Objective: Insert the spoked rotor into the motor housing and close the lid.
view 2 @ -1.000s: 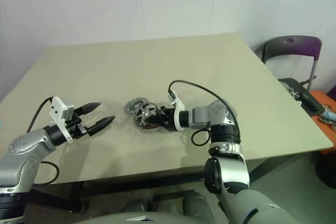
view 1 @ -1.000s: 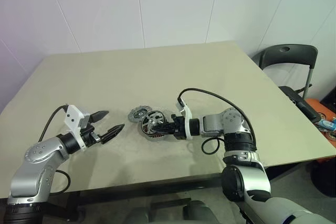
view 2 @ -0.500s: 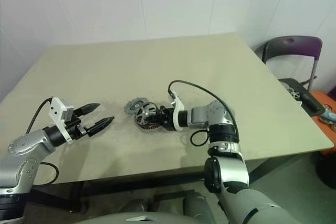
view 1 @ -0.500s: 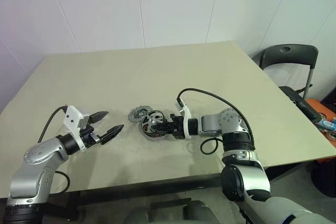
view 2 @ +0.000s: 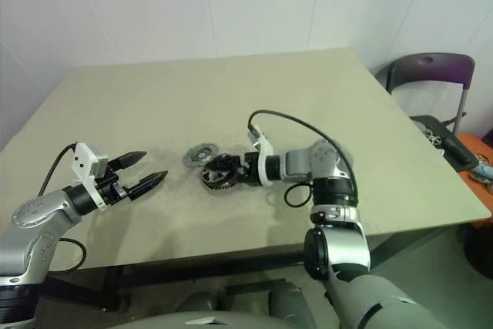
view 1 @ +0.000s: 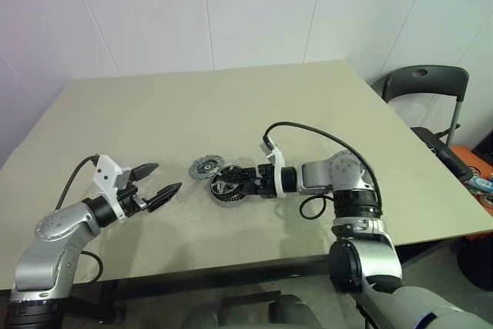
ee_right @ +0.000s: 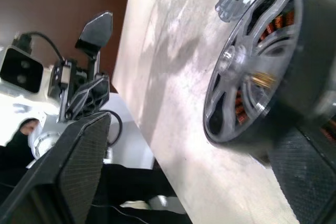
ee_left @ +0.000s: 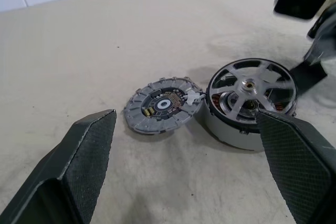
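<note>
The spoked rotor (view 1: 226, 187) lies flat in the middle of the table, seated over the motor housing, whose copper windings (ee_right: 275, 23) show between the silver spokes. The grey scalloped lid (view 1: 205, 166) rests flat on the table just beyond it, to its left, touching or nearly touching its rim. My right gripper (view 1: 237, 180) reaches in from the right, open, its fingers (ee_right: 79, 166) spread on either side of the rotor. My left gripper (view 1: 166, 177) hovers open and empty to the left of both parts, pointing at them.
The beige table (view 1: 231, 105) has bare room all around the parts. Its front edge runs close below the arms. A dark chair (view 1: 422, 82) stands off the right side, with an orange box (view 1: 470, 167) of small items by it.
The rotor, held tilted on edge by the shut right gripper, now lies flat over the housing. The right gripper has opened and risen slightly. The left arm kept still.
</note>
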`<action>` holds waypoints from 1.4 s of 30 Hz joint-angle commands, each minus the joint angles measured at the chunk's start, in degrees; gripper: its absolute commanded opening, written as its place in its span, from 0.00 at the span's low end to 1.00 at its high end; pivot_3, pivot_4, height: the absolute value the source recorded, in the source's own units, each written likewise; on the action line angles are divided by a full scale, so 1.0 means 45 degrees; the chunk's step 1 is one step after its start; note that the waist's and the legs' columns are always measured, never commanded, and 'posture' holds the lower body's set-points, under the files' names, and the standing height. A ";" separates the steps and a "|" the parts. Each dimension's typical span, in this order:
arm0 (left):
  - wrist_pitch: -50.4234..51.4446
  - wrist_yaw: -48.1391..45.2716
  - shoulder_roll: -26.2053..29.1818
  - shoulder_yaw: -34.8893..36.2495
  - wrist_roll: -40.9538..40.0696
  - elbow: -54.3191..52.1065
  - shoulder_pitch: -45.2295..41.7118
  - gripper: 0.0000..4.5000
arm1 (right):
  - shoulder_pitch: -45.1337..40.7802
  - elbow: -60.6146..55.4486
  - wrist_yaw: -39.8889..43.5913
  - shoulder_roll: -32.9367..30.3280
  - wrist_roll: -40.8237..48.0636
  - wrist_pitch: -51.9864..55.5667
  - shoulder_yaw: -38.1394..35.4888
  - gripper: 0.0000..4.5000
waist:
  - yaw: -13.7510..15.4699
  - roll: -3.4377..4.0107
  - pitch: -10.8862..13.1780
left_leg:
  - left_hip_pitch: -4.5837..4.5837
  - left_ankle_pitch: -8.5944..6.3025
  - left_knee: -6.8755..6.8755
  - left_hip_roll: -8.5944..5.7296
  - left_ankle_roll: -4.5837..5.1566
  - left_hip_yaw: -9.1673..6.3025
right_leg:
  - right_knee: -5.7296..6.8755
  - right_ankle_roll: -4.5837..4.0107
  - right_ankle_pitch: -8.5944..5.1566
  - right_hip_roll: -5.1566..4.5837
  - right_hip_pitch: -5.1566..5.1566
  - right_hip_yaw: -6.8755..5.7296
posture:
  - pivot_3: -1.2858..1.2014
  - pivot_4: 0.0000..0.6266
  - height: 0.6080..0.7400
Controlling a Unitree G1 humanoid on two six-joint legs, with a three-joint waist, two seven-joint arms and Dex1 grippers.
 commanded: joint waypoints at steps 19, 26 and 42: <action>-0.0343 -0.0268 -0.0014 -0.0064 0.0032 0.0155 -0.0729 1.00 | -0.0573 -0.3300 0.3883 -0.3715 -0.1333 -0.5217 0.5840 0.80 | -0.0004 -0.0001 0.0004 | 0.0001 0.0000 -0.0012 0.0006 0.0000 0.0003 | -0.0009 0.0006 -0.0003 0.0006 -0.0004 -0.0001 | 0.52 0.00 1.00; -0.0361 -0.0242 -0.0046 -0.0088 0.0050 0.0024 -0.0567 1.00 | 0.0014 -0.2526 0.4959 -0.2948 -0.3917 -0.9273 0.8194 0.26 | 0.0006 -0.0004 0.0004 | 0.0001 0.0000 -0.0012 0.0005 0.0000 -0.0002 | -0.0009 0.0006 -0.0002 -0.0001 -0.0006 -0.0001 | 0.52 0.00 1.00; -0.0417 -0.0065 -0.0107 0.0043 0.0033 -0.0303 -0.0128 1.00 | -0.0399 0.0590 0.5636 -0.2098 -0.7379 -1.1029 0.9865 0.00 | 0.0002 -0.0005 0.0001 | 0.0034 0.0000 -0.0009 0.0003 -0.0002 -0.0031 | 0.0007 0.0001 0.0000 -0.0004 0.0012 0.0000 | 0.52 0.00 1.00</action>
